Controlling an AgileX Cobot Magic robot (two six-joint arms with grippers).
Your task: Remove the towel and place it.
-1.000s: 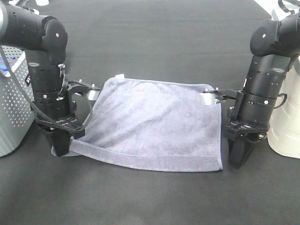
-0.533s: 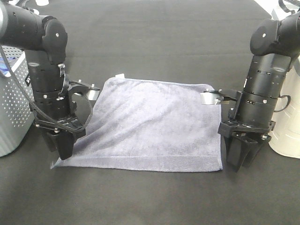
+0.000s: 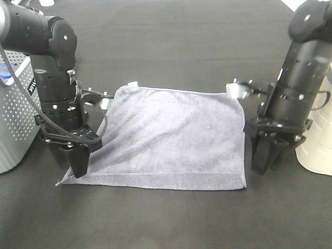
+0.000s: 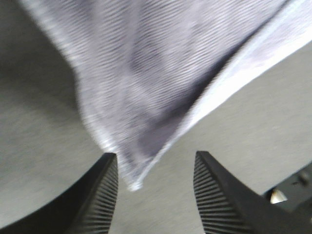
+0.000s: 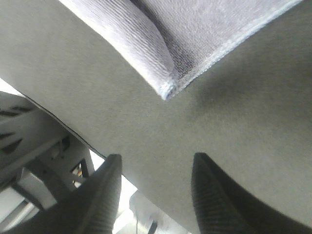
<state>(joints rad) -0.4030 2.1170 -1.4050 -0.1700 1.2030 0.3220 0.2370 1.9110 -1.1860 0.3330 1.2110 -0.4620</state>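
Exterior high view: the towel lies spread flat on the dark table, between the two arms, its front hem running nearly straight from one gripper to the other. The left gripper stands over the towel's near left corner. Its jaws are apart, and the wrist view shows that corner lying loose in the gap, pinched by neither finger. The right gripper hangs just beside the near right corner, jaws likewise spread, with bare table between them and the cloth.

Judging from this, the placing step looks all but done: the towel is down and neither arm grips it. The next move calls for only the right arm to lift up and away, the left staying down at its corner, since its fingers straddle the corner and could drag it.

The towel is grey-lavender with a soft pile, a stitched edge and a small white tag at the far left corner. Faint creases cross its middle, and the right corner is slightly curled.
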